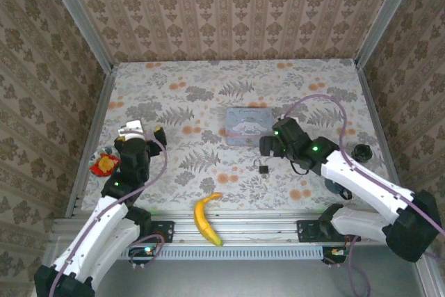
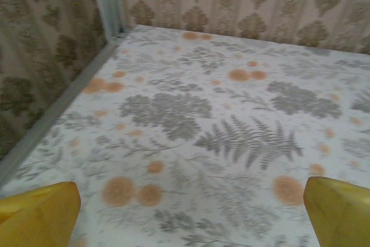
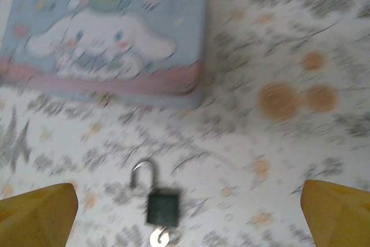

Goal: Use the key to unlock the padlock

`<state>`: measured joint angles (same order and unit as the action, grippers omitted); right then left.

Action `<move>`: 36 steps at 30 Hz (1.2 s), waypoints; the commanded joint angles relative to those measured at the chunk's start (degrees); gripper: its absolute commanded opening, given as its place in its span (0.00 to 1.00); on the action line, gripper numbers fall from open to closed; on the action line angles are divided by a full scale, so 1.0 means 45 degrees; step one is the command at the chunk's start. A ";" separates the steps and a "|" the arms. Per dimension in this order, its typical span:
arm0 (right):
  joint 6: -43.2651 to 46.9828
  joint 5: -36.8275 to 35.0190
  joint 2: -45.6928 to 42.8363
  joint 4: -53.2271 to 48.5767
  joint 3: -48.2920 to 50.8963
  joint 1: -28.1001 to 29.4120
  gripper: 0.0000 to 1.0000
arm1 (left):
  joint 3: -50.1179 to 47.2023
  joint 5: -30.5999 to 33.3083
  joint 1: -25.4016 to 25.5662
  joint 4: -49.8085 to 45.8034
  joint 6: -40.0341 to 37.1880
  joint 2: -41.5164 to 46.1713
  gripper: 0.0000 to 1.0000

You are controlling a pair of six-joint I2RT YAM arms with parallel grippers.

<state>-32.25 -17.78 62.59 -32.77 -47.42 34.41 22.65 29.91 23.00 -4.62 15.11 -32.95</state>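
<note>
Matt padlock; silvery metal key

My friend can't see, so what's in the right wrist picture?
A tiny dark padlock lies on the flowery table, its shackle seemingly open and a silvery key at its bottom. A pale blue cartoon tin sits beyond; yellow fingertips frame the bottom corners.

Brown-and-beige damask wallpaper panels closed the space on three sides, met at the back corners by slanting grey aluminium posts. The flat tabletop cloth, white with grey ferns and orange blossoms, lay softly and evenly lit, with a ribbed aluminium rail along its near edge.
</note>
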 commanded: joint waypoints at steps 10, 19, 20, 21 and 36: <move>0.3502 -0.3128 -0.2047 0.5220 0.3138 -0.2738 1.00 | -0.2620 -0.0356 -0.1923 0.5110 -0.2672 -0.0760 1.00; 0.4758 -0.2644 -0.1747 0.7663 0.4021 -0.3950 1.00 | -0.2920 -0.3270 -0.3433 0.7822 -0.2714 -0.3125 1.00; 0.4815 -0.2588 -0.1707 0.7824 0.4052 -0.4056 1.00 | -0.2987 -0.3459 -0.3521 0.8169 -0.2696 -0.3369 1.00; 0.4921 -0.2544 -0.1682 0.8053 0.4113 -0.4154 1.00 | -0.3068 -0.3683 -0.3614 0.8703 -0.2742 -0.3682 1.00; 0.6242 -0.2025 -0.1779 1.1488 0.5857 -0.5045 1.00 | -0.2404 -0.5103 -0.4342 1.1628 -0.3937 -0.7211 1.00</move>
<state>-6.74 -27.38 54.92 13.72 -22.35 12.14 9.85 9.52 4.56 43.29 -0.73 -63.75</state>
